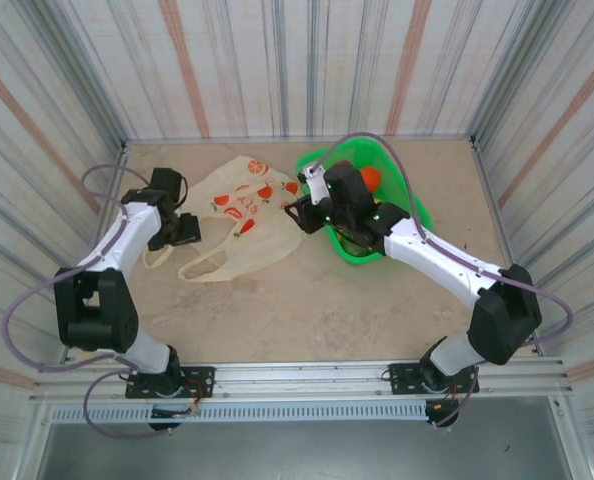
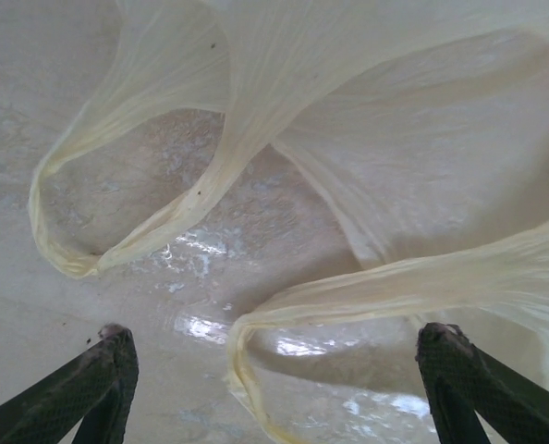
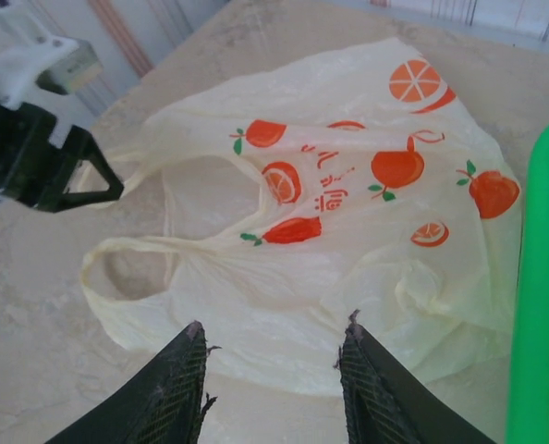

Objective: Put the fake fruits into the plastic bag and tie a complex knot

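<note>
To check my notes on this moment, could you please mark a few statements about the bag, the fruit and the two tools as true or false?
1. The bag lies flat on the table. True.
2. The fruit is inside the bag. False: an orange fruit sits in the green basket, and the bag looks empty.
3. The left tool grips the handles. False: its jaws stand open above them, gripping nothing.
4. The handles are knotted. False: the two loops lie apart, untied.
5. The right tool is open and holds nothing. True.
</note>
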{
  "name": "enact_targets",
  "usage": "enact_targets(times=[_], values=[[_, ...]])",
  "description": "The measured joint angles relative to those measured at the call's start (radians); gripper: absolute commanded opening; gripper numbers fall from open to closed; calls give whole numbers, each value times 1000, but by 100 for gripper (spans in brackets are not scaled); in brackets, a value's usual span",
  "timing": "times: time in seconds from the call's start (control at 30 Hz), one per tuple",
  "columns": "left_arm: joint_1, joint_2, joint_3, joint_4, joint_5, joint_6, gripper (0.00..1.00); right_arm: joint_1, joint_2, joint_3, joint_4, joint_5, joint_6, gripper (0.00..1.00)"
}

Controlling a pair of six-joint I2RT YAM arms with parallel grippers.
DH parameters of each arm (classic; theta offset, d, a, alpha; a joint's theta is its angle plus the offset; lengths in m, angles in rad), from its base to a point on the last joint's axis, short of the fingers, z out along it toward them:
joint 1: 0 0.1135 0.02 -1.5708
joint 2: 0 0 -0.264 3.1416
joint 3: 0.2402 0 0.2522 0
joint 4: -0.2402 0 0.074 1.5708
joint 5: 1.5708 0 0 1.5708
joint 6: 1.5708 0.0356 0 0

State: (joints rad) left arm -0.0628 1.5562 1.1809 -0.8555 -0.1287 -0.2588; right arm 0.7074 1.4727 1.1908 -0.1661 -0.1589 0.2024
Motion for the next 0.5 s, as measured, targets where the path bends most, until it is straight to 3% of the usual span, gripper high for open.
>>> enact_targets(times=[0.13,0.3,0.5], values=[[10,145,56,-6,-29,64,74,21,-71,-89,26,3,-2,47],[25,312,119,-4,-76,128,73,142,-151,-107,36,44,-58,47],[41,388,166,-2,-122,176,72,211,-170,-106,38,65,-110,46]])
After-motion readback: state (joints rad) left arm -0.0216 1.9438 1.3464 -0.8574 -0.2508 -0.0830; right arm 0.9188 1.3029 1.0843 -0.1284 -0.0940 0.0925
